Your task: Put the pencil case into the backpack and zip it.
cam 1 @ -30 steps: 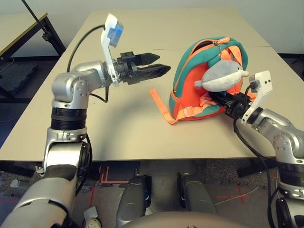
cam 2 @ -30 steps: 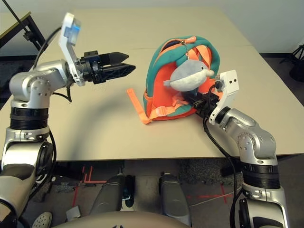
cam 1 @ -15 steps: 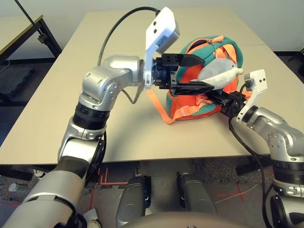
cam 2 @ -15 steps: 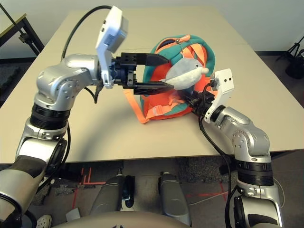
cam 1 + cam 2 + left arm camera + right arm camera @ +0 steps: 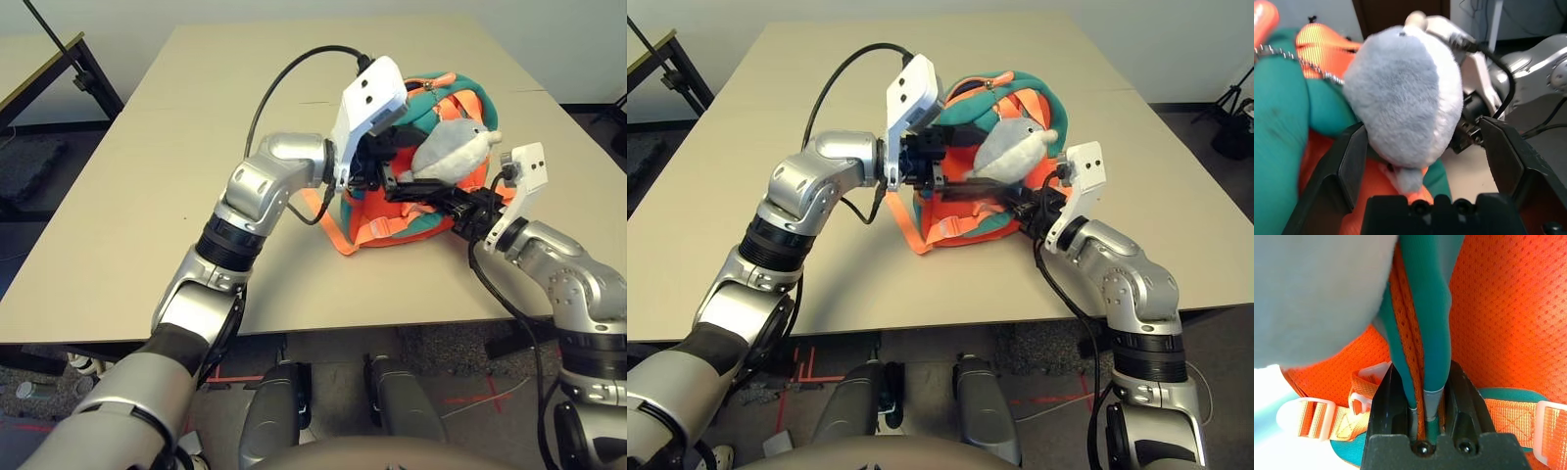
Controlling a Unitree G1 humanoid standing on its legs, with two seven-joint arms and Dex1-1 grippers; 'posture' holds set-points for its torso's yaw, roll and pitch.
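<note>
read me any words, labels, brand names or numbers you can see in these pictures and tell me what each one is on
No readable text in any view.
The backpack, its plush whale and its straps carry no visible lettering.
The white camera housings on the wrists show no marking that can be read.
The pencil case is not in view, so nothing can be read from it.

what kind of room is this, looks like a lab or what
Probably a robotics lab or test room: a bare beige table, red tape marks on the floor, and a dark stand beside another table.
</note>
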